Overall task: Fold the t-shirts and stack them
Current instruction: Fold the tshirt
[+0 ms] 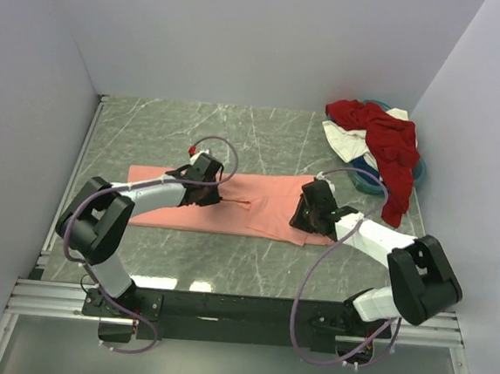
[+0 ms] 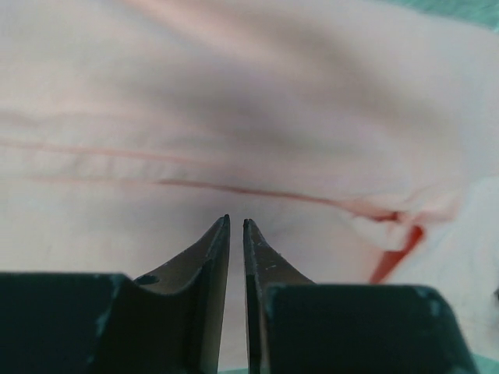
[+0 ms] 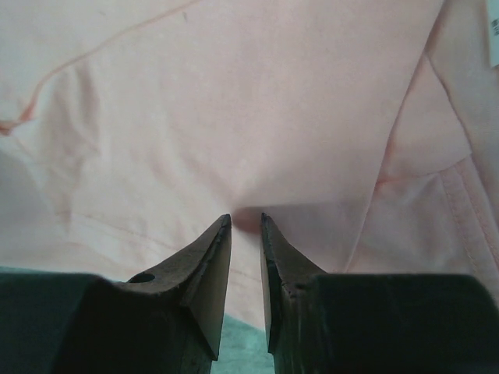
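Shirts lie in two places. The pink shirt (image 1: 247,215), folded into a long band, lies flat across the middle of the table (image 1: 263,140). The right gripper (image 3: 245,218) sits near its right end, jaws drawn close on a small pucker of the cloth. The left gripper (image 2: 235,222) is down on the band left of its middle, jaws a thin slit apart. They nip no cloth. The red shirt and white shirt are heaped in a teal basket in the far right corner.

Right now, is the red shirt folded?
No. The red shirt lies crumpled, draped over the white shirt in the far right corner.
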`<state>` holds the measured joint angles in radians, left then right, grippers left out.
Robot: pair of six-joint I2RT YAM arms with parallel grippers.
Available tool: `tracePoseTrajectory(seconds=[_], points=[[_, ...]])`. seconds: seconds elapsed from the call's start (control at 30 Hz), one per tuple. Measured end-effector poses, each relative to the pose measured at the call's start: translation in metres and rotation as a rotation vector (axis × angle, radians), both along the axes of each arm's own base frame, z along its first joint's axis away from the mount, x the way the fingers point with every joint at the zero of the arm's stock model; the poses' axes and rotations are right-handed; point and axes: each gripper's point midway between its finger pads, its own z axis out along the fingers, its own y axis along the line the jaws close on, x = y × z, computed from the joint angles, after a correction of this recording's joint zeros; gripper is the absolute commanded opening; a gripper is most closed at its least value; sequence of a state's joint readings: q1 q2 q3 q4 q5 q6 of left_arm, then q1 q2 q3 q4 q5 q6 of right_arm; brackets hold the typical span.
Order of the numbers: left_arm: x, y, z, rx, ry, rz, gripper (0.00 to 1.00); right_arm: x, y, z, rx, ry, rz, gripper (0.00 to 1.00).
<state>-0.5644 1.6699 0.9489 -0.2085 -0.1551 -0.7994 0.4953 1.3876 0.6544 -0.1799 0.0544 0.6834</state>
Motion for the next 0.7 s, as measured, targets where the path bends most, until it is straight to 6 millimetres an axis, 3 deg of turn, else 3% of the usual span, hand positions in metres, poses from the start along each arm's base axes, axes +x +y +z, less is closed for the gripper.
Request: tracePoseTrajectory(seconds=[0.17, 0.33, 0.5, 0.7], points=[[-0.022, 0.019, -0.017, 0.029, 0.04, 0.03, 0.13, 0.0, 0.003, -0.015, -0.004, 0.043, -0.002, 0.29], [-0.023, 0.023, -0.019, 0.009, 0.015, 0.051, 0.09, 0.02, 0.014, -0.015, -0.006, 0.045, -0.003, 0.29], [-0.026, 0.023, -0.019, -0.01, -0.009, 0.063, 0.08, 0.055, 0.027, -0.014, -0.022, 0.058, -0.007, 0.28], [-0.046, 0.008, -0.018, -0.002, -0.013, 0.049, 0.09, 0.12, 0.043, -0.012, -0.098, 0.077, 0.006, 0.28]])
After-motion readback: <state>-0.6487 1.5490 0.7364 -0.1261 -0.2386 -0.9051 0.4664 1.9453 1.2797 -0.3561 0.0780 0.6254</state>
